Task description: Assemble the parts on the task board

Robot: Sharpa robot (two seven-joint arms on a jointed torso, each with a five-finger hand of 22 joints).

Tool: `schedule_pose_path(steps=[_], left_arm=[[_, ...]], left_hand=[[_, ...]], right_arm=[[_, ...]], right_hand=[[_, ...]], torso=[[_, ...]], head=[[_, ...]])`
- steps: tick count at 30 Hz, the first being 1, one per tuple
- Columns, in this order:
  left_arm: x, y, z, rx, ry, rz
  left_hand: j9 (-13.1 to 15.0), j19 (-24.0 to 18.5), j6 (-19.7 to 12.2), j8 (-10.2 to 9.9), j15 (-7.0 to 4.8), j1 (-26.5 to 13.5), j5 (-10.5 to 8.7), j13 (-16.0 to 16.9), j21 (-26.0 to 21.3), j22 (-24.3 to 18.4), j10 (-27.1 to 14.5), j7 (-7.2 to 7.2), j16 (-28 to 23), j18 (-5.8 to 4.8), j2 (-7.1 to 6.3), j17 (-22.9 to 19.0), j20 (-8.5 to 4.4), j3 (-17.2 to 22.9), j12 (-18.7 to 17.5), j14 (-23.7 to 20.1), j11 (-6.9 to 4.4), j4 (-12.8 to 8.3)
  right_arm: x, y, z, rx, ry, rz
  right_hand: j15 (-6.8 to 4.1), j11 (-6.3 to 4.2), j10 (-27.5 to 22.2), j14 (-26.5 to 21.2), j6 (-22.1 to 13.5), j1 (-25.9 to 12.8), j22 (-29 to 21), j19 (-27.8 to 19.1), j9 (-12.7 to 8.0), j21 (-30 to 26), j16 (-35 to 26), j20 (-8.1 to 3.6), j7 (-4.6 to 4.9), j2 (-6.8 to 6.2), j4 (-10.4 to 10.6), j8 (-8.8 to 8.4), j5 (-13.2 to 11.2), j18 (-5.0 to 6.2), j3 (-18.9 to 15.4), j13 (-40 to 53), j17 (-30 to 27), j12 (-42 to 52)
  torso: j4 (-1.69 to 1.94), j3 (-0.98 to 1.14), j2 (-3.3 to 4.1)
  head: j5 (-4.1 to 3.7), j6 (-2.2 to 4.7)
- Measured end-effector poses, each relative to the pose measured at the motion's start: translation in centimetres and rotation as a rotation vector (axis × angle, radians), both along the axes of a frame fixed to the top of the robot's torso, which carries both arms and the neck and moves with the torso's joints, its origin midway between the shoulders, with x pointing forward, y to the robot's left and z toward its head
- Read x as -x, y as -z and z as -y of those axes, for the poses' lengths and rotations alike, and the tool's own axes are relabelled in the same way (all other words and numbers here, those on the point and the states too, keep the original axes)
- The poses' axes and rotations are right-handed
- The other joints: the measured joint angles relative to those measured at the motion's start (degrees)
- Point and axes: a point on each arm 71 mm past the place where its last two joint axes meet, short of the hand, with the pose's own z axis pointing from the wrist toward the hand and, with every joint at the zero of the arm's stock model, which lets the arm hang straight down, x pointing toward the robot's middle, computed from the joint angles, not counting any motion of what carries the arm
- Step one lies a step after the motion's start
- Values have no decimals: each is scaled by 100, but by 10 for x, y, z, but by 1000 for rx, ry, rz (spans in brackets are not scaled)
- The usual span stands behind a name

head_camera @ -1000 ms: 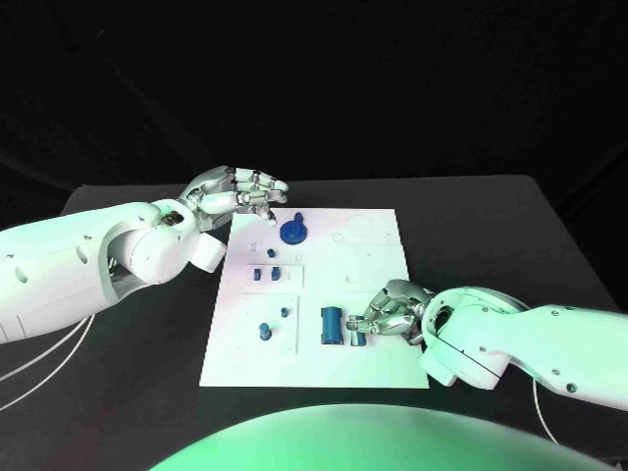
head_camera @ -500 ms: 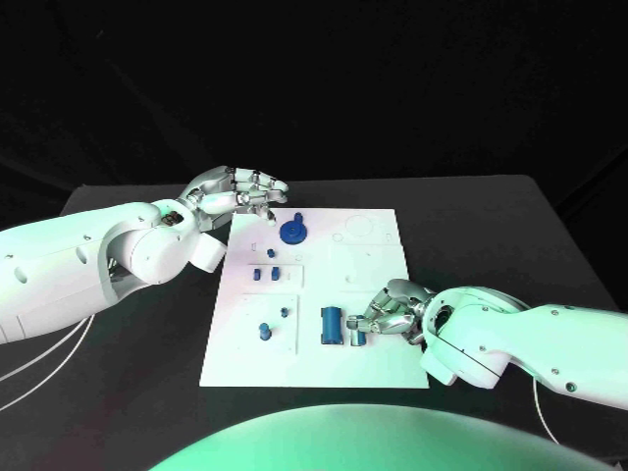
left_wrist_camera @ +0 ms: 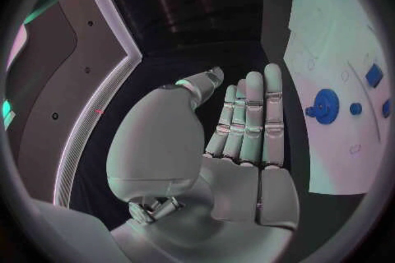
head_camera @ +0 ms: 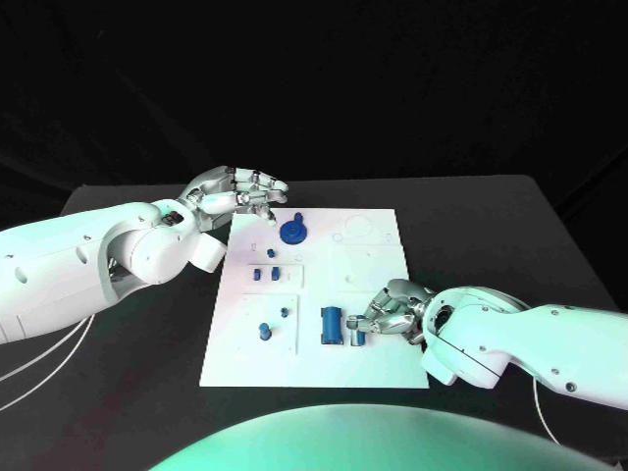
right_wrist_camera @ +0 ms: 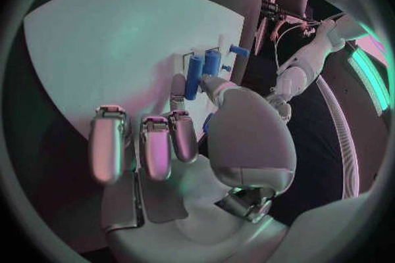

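The white task board [head_camera: 378, 265] lies in the middle of the black table. My right hand [head_camera: 390, 309] is held above its near right part; thumb and a finger pinch a slim blue peg [head_camera: 359, 337] beside a thicker blue cylinder [head_camera: 332, 325]. The right wrist view shows that cylinder [right_wrist_camera: 195, 75] by the thumb tip, the other fingers [right_wrist_camera: 157, 144] curled over the board [right_wrist_camera: 107, 52]. My left hand [head_camera: 240, 191] hovers at the board's far left corner. Its fingers [left_wrist_camera: 247, 118] lie straight and hold nothing, close to a round blue knob [head_camera: 294, 232] [left_wrist_camera: 326, 104].
Small blue pieces stand in the board's left column: a pair [head_camera: 265, 274], one above them [head_camera: 272, 255], and two nearer ones [head_camera: 265, 331] [head_camera: 285, 314]. Bare black table [head_camera: 512, 235] surrounds the board on all sides.
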Motion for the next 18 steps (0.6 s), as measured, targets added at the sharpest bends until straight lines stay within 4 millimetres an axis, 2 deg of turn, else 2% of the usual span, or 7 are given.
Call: schedule_pose_path(steps=[18], left_arm=[[0, 0, 0, 0, 0, -1]], left_hand=[[0, 0, 0, 0, 0, 0, 0, 0, 0, 1, 0, 0, 0, 0, 0, 0, 0, 0, -1, 0, 0, 0]], right_arm=[[0, 0, 0, 5, -10, 3]], right_hand=[[0, 0, 0, 0, 0, -22, -1, 0, -11, -23, 0, 0, 0, -22, 1, 0, 0, 0, -141, -1, 4, -12]], torso=[[2, -2, -1]], head=[[16, 0]])
